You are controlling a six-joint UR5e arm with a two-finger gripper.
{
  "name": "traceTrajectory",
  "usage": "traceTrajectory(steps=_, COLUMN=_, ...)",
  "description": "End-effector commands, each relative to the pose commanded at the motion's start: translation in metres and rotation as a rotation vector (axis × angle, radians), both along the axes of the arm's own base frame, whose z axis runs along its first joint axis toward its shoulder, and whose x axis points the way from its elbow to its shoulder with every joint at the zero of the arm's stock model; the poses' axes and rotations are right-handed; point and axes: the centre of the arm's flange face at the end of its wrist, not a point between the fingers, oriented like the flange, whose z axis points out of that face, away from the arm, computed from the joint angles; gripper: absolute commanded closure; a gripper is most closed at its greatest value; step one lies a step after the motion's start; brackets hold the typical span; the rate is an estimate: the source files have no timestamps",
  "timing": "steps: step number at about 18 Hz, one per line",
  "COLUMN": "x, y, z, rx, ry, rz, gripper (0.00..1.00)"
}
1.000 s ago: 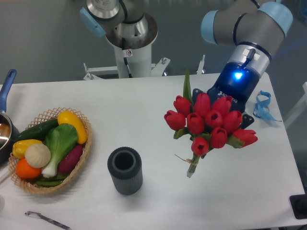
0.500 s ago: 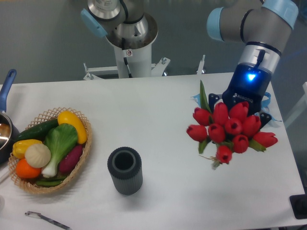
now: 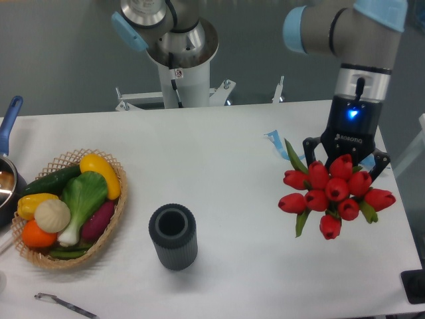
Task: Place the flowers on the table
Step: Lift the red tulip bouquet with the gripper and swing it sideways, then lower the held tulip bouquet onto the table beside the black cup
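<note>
While the flowers (image 3: 337, 195) hang over the right side of the table (image 3: 219, 153), clamped in the gripper (image 3: 346, 154) with blooms toward camera, they aren't set down yet; lowering & release remain, I'd judge. Near to far: 1 dark ribbed vase (image 3: 173, 236), 1 wicker basket (image 3: 70, 207) w/ approx. 8 veg, 1 bunch w/ approx. 10 blooms visible, 1 blue ribbon (image 3: 276, 144).

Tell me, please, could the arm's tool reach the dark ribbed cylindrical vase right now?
Probably not as things stand: the tool is occupied, holding the bunch of red tulips above the white table. The path across to the dark ribbed cylindrical vase itself looks free; the tulips would need setting down first.
</note>
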Motion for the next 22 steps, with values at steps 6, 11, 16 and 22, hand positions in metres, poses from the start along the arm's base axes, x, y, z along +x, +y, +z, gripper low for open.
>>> traceTrajectory(steps=6, x=0.029, y=0.021, z=-0.05, rx=-0.337, ry=0.085, rz=-0.07, gripper=0.61)
traceTrajectory(steps=11, x=0.044, y=0.039, z=-0.106, rx=-0.609, ry=0.112, rz=-0.125, gripper=0.6)
traceTrajectory(steps=16, x=0.033, y=0.049, z=-0.168, rx=-0.689, ry=0.052, rz=-0.146, gripper=0.6)
traceTrajectory(steps=22, x=0.029, y=0.062, z=-0.201, rx=-0.707, ry=0.028, rz=-0.172, gripper=0.6)
